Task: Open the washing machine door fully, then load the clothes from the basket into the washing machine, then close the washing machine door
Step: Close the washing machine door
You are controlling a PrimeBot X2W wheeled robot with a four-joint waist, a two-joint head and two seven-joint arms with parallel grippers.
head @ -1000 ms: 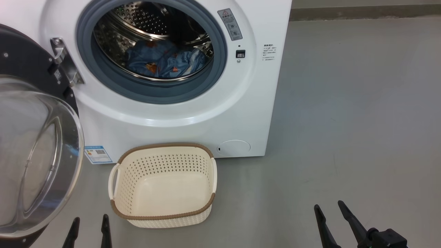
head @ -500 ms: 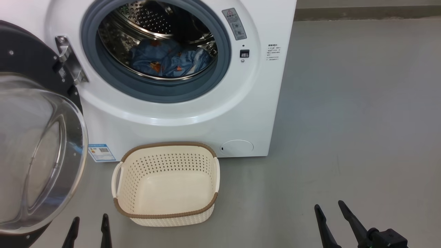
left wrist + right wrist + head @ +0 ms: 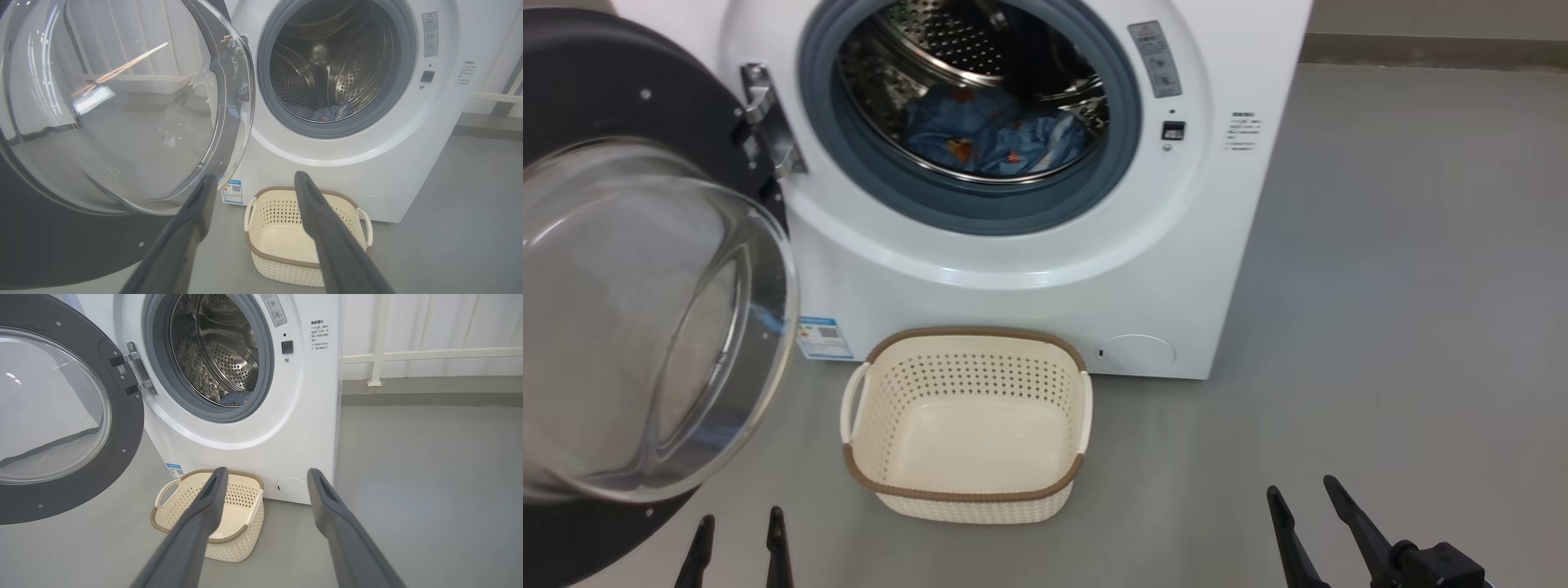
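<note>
The washing machine [image 3: 1045,269] stood on the grey floor [image 3: 1380,327] with its round opening facing the robot. The washing machine door [image 3: 605,82] hung from a steel hinge [image 3: 768,122] at the left of that opening. It was swung wide out to the left, with its inner face turned towards the robot. Its broad black rim was glossy, and the clear glass bowl [image 3: 645,318] at its centre bulged forward and to the right, with pale reflections on it.

The clothes [image 3: 1001,139] lay low in the perforated steel drum [image 3: 947,41], behind the grey gasket [image 3: 964,204]. They formed a crumpled heap of light blue fabric with orange prints.

The basket [image 3: 964,495] sat upright on the floor just in front of the machine's base, between a small blue label [image 3: 823,337] and a round filter cap [image 3: 1135,351]. Its mouth faced up, and its longer side ran roughly along the machine's front, with a handle at either end. It was cream with perforated walls and a brown rim, and its bare bottom showed.

The left gripper [image 3: 740,516] hovered low, near the door's lower rim. Its fingers were spread wide, pointed towards the machine and held nothing. The right gripper [image 3: 1299,485] hung over bare floor well to the right of the basket. Its fingers were equally wide and also gripped nothing.
</note>
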